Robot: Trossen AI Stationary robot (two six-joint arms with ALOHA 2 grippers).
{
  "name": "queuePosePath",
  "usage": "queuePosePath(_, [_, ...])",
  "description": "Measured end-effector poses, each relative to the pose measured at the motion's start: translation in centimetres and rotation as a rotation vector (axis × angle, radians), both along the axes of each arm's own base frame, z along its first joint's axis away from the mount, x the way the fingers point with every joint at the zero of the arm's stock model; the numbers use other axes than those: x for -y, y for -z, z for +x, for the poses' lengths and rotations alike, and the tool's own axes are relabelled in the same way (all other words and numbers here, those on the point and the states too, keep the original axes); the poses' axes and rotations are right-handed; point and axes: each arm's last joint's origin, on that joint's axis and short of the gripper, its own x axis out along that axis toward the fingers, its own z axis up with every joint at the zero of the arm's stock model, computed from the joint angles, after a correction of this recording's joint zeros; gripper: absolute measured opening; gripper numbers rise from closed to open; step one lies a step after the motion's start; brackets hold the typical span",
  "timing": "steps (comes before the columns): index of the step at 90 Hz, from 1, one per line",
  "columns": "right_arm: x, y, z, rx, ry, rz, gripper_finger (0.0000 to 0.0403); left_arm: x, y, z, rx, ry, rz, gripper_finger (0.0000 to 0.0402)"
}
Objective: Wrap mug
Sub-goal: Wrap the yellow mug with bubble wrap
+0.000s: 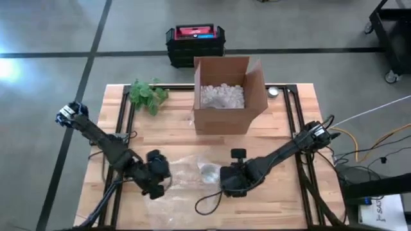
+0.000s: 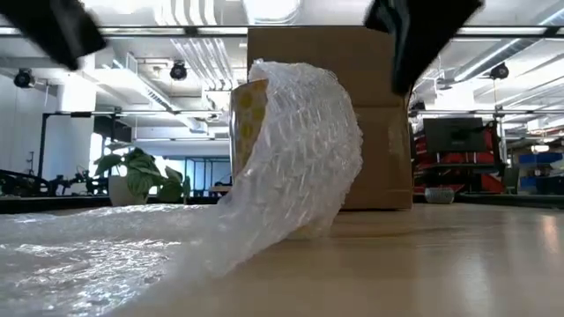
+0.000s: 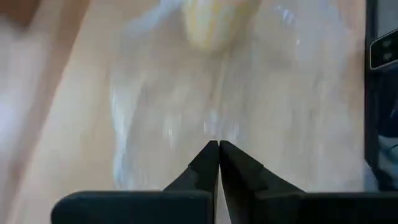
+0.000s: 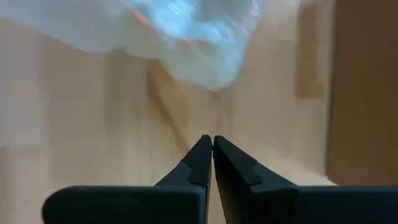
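Observation:
A yellow mug (image 2: 249,114) stands on the table, partly rolled in clear bubble wrap (image 2: 300,150). The rest of the sheet (image 2: 79,255) lies spread on the table toward the left. In the high view the wrapped mug (image 1: 209,171) sits between my two grippers. My left gripper (image 3: 218,145) is shut and hovers over the spread sheet (image 3: 186,99), with the mug (image 3: 214,25) ahead of it. My right gripper (image 4: 212,140) is shut above bare wood, near the wrapped mug (image 4: 199,50). In the low view both show only as dark shapes raised off the table.
An open cardboard box (image 1: 226,96) holding white padding stands at the table's far middle. A green plant (image 1: 148,96) lies at the far left, and a small round object (image 1: 273,92) sits to the right of the box. A black and red case (image 1: 196,42) rests on the floor beyond.

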Motion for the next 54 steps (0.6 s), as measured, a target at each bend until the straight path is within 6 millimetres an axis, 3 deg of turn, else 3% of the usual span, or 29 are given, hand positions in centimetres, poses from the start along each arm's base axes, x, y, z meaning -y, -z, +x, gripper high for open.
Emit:
queuePosePath(14, [-0.8, 2.0, -1.0, 0.030, 0.078, -0.004, 0.0002, 0.8, 2.0, -2.7, -0.068, -0.075, -0.104, 0.0000])
queuePosePath(27, [-1.1, 3.2, -1.2, 0.083, 0.094, 0.010, 0.0002, 0.4, 4.4, -4.5, -0.198, -0.183, -0.178, 0.0015])
queuePosePath(42, [-1.3, 3.7, -0.9, 0.144, 0.095, 0.010, 0.0002, 0.0, 6.9, -6.0, -0.400, -0.234, -0.287, 0.0079])
queuePosePath(54, [-1.2, 3.8, -0.8, 0.170, 0.097, -0.021, 0.0002, 0.7, 8.0, -6.7, -0.457, -0.233, -0.403, 0.0144])
